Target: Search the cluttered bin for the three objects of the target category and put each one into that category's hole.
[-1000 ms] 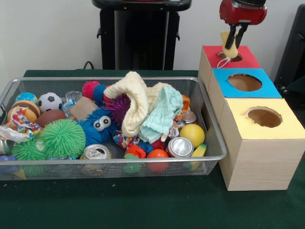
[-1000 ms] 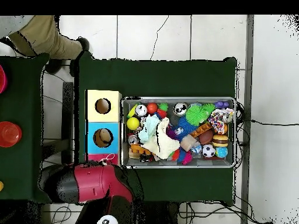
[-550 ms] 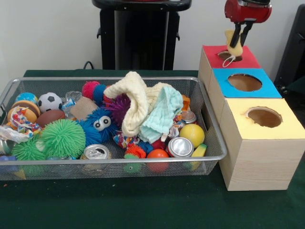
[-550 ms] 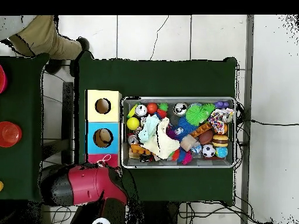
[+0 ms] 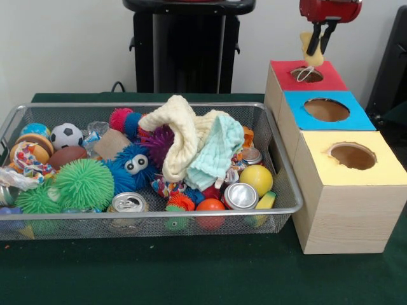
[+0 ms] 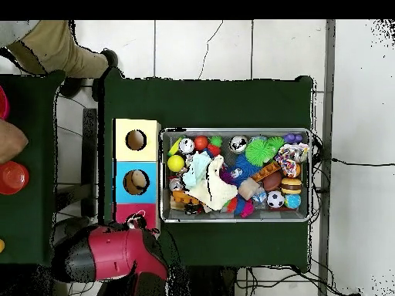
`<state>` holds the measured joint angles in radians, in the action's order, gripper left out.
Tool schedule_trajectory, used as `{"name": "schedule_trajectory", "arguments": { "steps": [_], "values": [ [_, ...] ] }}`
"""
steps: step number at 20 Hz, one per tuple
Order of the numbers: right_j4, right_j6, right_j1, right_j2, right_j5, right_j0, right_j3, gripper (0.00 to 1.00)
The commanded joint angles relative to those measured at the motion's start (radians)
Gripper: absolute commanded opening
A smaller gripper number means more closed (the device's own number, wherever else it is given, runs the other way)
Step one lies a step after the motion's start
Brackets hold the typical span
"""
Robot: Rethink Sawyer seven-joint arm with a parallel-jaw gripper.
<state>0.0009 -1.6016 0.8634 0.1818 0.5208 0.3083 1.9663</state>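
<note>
Front view first: the wire mesh bin (image 5: 277, 190) sits low and off to one side of the gripper (image 5: 316, 46), and it is crowded. Against its near rim lie two silver cans (image 5: 240, 196), an orange ball (image 5: 210, 205), a yellow ball (image 5: 257, 179) and a green spiky ball (image 5: 84, 183). Further in come a blue fuzzy toy with eyes (image 5: 133, 164), a cream cloth (image 5: 181, 133) draped with a pale mint cloth (image 5: 217, 151), a purple spiky ball (image 5: 160, 143), a brown football (image 5: 66, 155), a small soccer ball (image 5: 66, 135) and a pink spiky ball (image 5: 120, 117). No lettering on the cans can be read.

Beside the bin stands a row of three wooden boxes. The yellow-topped box (image 5: 381, 171) is nearest the camera, the blue-topped box (image 5: 297, 108) comes next, and the red-topped box (image 5: 280, 68) is farthest, directly below the gripper. Each has a round hole in its top (the yellow and blue holes look brown inside).

The gripper hangs above the red box, its dark fingers (image 5: 330, 35) closed on a pale yellow toy (image 5: 310, 49). A white string loop (image 5: 305, 74) dangles from the toy down to the red box's hole (image 5: 307, 75). Air shows between the toy and the box top.

Overhead view: the red arm (image 6: 116, 254) lies over the table's edge beside the red box, close to the bin's corner. A person's leg (image 6: 54, 48) shows at the far corner.
</note>
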Motion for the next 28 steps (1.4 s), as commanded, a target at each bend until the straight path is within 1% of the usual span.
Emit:
{"name": "schedule_trajectory", "arguments": {
  "steps": [1, 4, 9, 16, 22, 24, 28],
  "values": [
    [0.045, -0.204, 0.029, -0.030, 0.061, -0.014, 0.093, 0.00],
    [0.042, -0.200, 0.047, -0.026, 0.071, -0.013, 0.112, 0.00],
    [0.046, -0.201, 0.048, -0.032, 0.060, -0.020, 0.123, 0.00],
    [0.050, -0.197, 0.017, -0.056, 0.031, -0.026, 0.127, 0.00],
    [0.049, -0.225, -0.021, -0.055, 0.017, 0.000, 0.105, 0.00],
    [0.053, -0.230, -0.047, -0.060, 0.013, 0.006, 0.083, 0.00],
    [0.058, -0.228, -0.048, -0.063, 0.002, 0.007, 0.092, 0.00]
  ]
}}
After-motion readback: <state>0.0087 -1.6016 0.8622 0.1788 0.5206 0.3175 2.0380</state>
